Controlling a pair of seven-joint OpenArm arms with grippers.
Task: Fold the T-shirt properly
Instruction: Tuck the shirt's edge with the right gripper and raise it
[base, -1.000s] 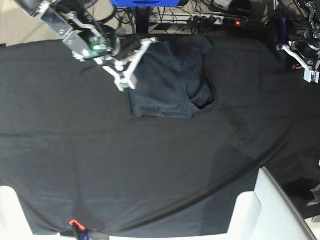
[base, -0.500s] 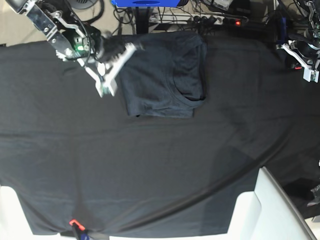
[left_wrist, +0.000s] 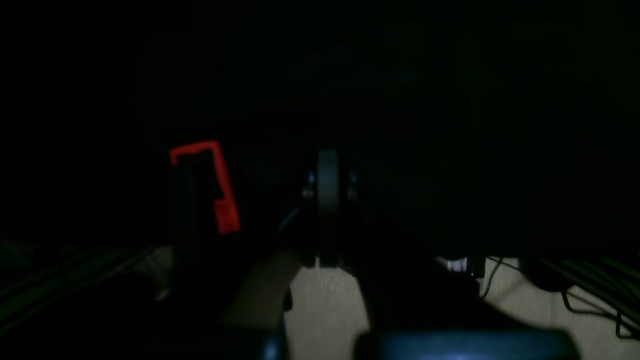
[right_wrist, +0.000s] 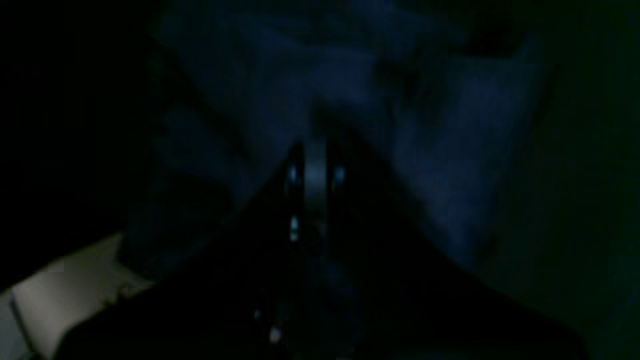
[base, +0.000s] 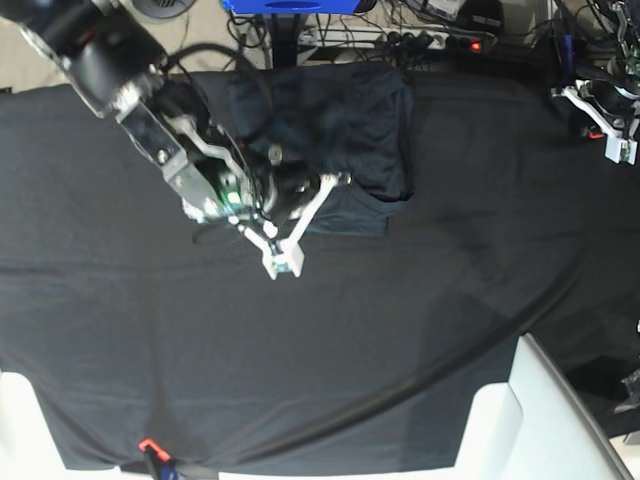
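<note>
My right gripper (base: 283, 262), white-fingered on a silver arm, hangs over the near left corner of the folded shirt, its fingers pressed together with nothing between them. In its wrist view the closed fingers (right_wrist: 314, 172) point at dim blue folds of cloth. The dark slate blue-grey knit T-shirt (base: 340, 130) lies folded into a rough rectangle at the far middle of the plain black tablecloth (base: 420, 330), its neckline curve showing near the right edge. Far right, my left gripper (base: 622, 152) sits at the table's far corner, well apart from the shirt, closed and empty; its wrist view is nearly black, with a red clip (left_wrist: 217, 185) to the left.
</note>
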